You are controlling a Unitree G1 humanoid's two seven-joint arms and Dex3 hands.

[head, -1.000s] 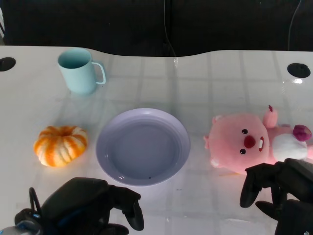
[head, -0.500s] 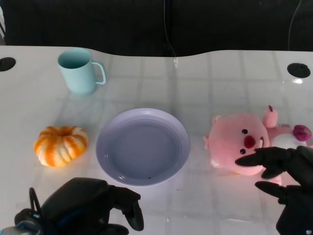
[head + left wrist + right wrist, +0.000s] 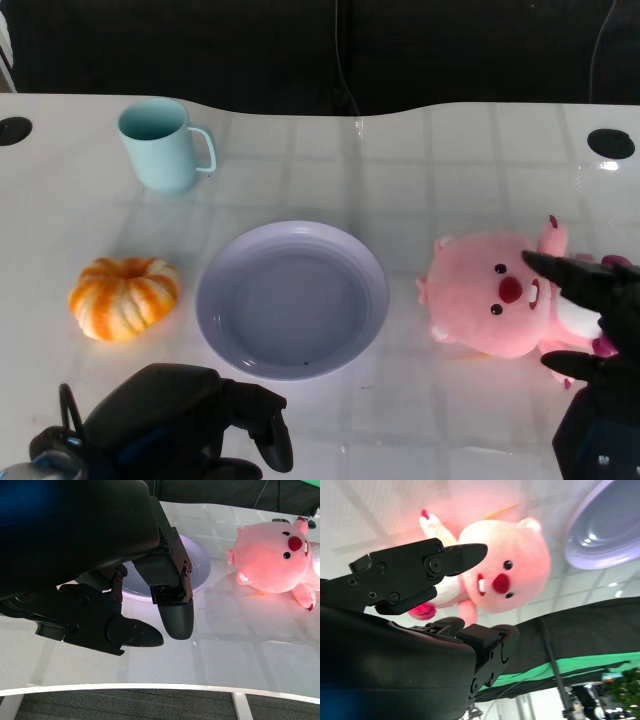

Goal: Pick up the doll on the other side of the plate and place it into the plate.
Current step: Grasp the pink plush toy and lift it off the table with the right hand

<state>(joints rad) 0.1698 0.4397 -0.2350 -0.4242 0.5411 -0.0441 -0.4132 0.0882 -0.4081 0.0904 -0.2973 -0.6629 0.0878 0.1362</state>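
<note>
On the table are one doll (image 3: 497,293), one plate (image 3: 292,299), one mug (image 3: 163,145) and one toy pumpkin (image 3: 124,297).

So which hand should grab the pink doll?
The right hand. Its fingers are spread over the pink doll. The left hand sits curled in front of the plate, far from the doll.

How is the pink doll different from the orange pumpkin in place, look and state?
The pink doll lies to the right of the plate; the orange pumpkin sits to its left. The doll is a pink plush animal lying on its back, while the pumpkin is round, ribbed, orange and white. The right hand spreads its fingers over the doll; the left hand stays curled, apart from the pumpkin. Both rest on the white table, outside the plate.
</note>
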